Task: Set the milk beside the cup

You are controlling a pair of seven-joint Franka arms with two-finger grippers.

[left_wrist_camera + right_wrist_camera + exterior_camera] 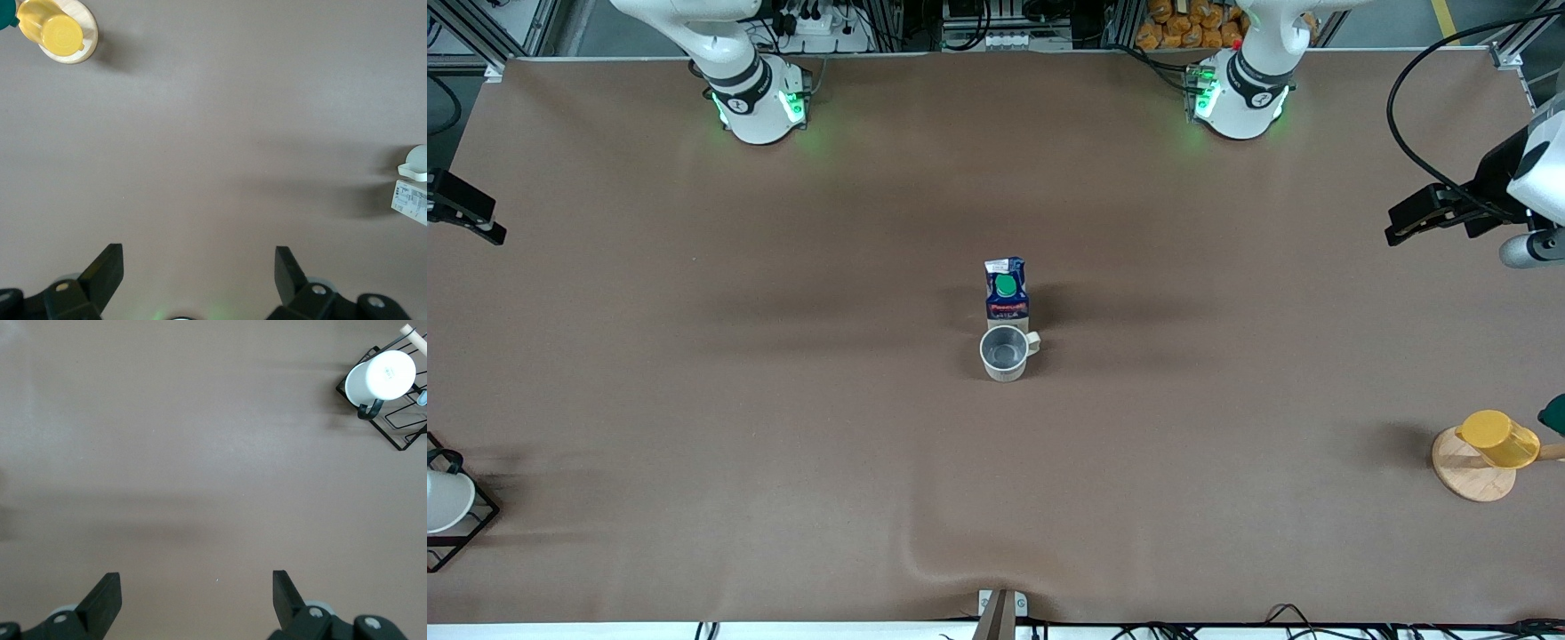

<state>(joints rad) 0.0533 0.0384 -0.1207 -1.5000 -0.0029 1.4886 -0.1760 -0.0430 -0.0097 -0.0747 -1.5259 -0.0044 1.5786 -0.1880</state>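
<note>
While both arms wait at the table's ends, the milk (1007,290) stands upright at mid-table, long axis vertical, its green cap (1006,285) and red label band facing the front camera. The band carries lettering, but it can't be read. Just beside the milk, on its front-camera side and about touching, sits the cup (1006,352), mouth up, grey inside showing, handle pointing toward the left arm's end of the table.

Left gripper (199,265) hangs over bare cloth toward that end, fingers spread wide, nothing between them; its wrist view catches the carton's white end at the frame edge. Right gripper (197,589) hovers over bare cloth at the other end, fingers equally wide and empty.

From the milk, toward the left arm's end and nearer the front camera: a yellow cup (1498,438) hanging on a round-based wooden mug stand. Toward the right arm's end, also nearer: a white cup (380,375) on a black wire stand (399,420).

The surface is a brown cloth (783,400), slightly rippled at the front edge. Along the top, aluminium framing, cables and a power strip.
</note>
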